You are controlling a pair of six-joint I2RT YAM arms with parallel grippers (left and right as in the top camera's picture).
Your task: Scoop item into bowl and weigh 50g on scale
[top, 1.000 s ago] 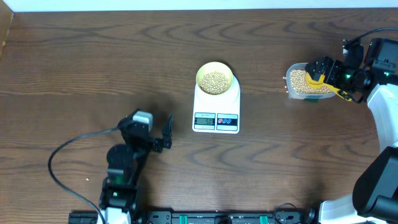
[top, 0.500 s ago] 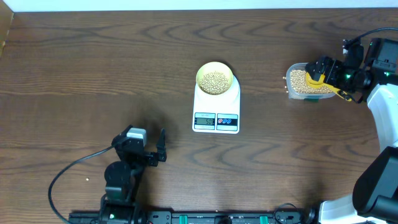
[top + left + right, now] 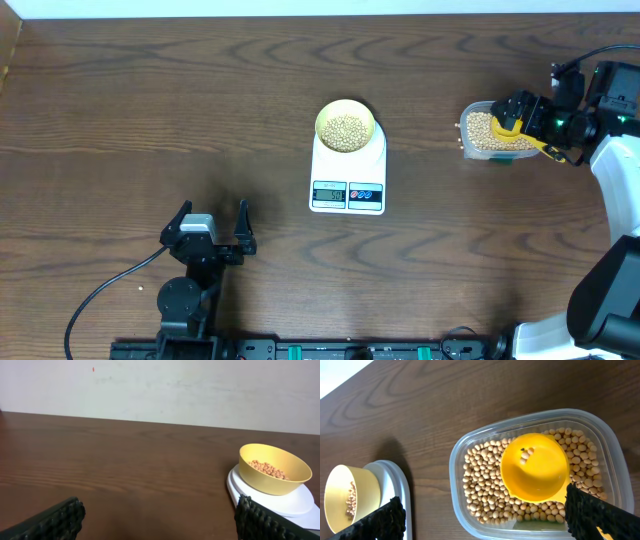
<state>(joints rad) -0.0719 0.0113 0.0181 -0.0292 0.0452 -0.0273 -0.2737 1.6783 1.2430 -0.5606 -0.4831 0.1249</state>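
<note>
Right gripper (image 3: 481, 495): jaws spread wide, empty | yellow scoop (image 3: 535, 467) just below it, lying in tub (image 3: 457, 455) of soybeans (image 3: 480, 475) | left gripper (image 3: 212, 215): spread wide, empty, well apart.

Middle of dark brown wooden table (image 3: 150, 100): white rectangular digital kitchen scale (image 3: 347, 180), display edge toward robot base. On its far half: small round pale yellow bowl (image 3: 320, 125), small round tan beans (image 3: 347, 131) inside. To the right, well apart: clear rectangular plastic tub (image 3: 457, 460), same beans inside, yellow plastic measuring scoop (image 3: 534, 467) on top of them.
</note>
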